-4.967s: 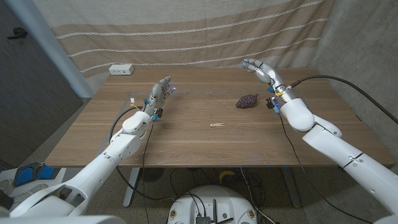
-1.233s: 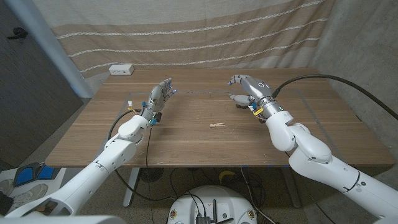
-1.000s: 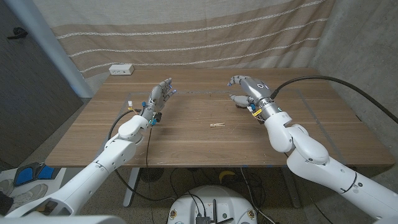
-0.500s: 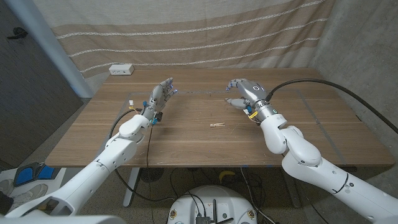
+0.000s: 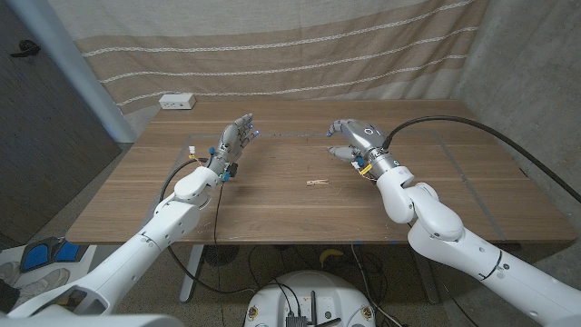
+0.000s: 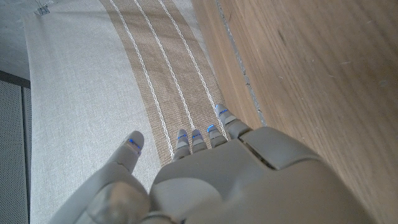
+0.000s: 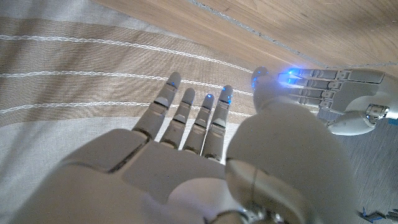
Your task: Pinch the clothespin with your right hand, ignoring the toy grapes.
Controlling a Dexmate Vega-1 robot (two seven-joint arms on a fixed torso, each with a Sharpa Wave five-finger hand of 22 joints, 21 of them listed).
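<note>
While the small pale wooden clothespin (image 5: 318, 183) lies alone near the middle of the brown wooden table (image 5: 272, 204), the right hand (image 5: 352, 138) hovers beyond it and a little to its right, empty, fingers loosely curved and apart. From above, that hand hides whatever lies under it, so I cannot make out the toy grapes. Well to the left of the clothespin, the left hand (image 5: 235, 138) is raised with fingers spread, holding nothing. Up close, the right wrist camera shows its own hand's straight fingers (image 7: 186, 115) against the striped beige curtain (image 7: 74, 68), with the left hand (image 7: 333, 93) across from it. Far beyond the clothespin, a white box (image 5: 177, 102) sits by the table's back left corner.
</note>
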